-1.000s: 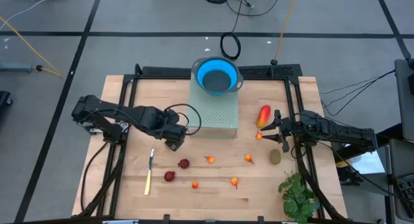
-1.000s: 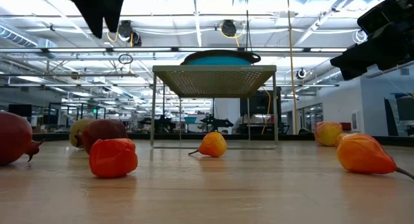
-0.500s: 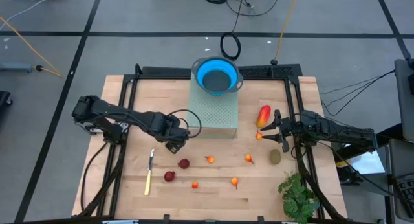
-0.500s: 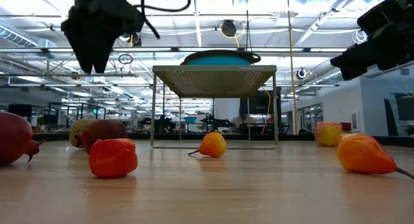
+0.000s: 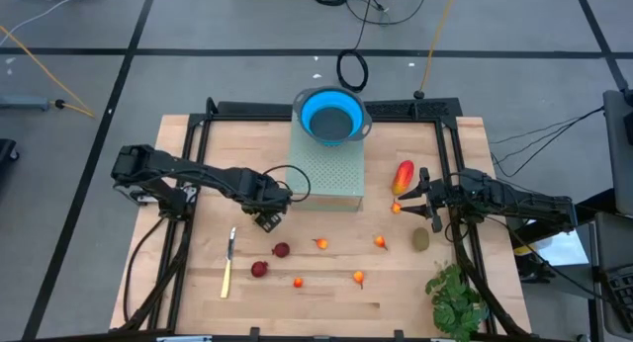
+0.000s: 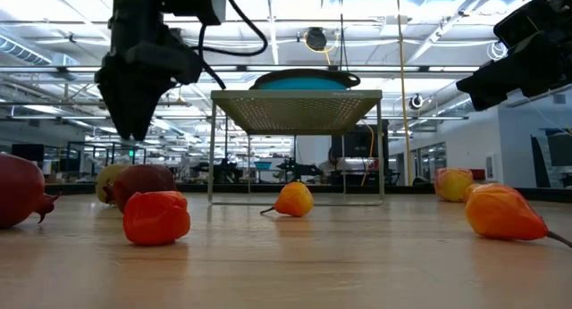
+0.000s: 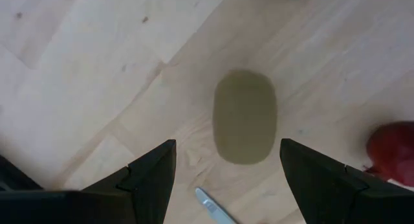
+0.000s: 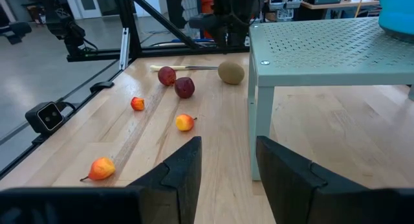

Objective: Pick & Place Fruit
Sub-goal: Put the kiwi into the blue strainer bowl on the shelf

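My left gripper (image 5: 267, 219) points straight down, open, above a brownish-olive oval fruit (image 7: 244, 117) that lies on the table. Its fingers stand to either side of the fruit and well above it, as the low view (image 6: 134, 130) shows. Two dark red round fruits (image 5: 281, 250) (image 5: 259, 269) and several tiny orange ones (image 5: 320, 244) lie toward the near edge. A longer red-and-yellow piece (image 5: 403, 176) and another olive oval (image 5: 421, 240) lie at the right. Beside these my right gripper (image 5: 420, 199) waits level and open (image 8: 226, 172).
A blue bowl (image 5: 331, 115) sits on a pale green perforated stand (image 5: 326, 179) at the far middle. A yellow-handled knife (image 5: 228, 263) lies near the left gripper, its tip (image 7: 213, 204) close to the oval. A leafy plant (image 5: 457, 298) is at the near right.
My left gripper has come down toward the olive oval fruit and shifted a little toward the table's right, rolling slightly. Its fingers have stayed open. Nothing on the table has moved.
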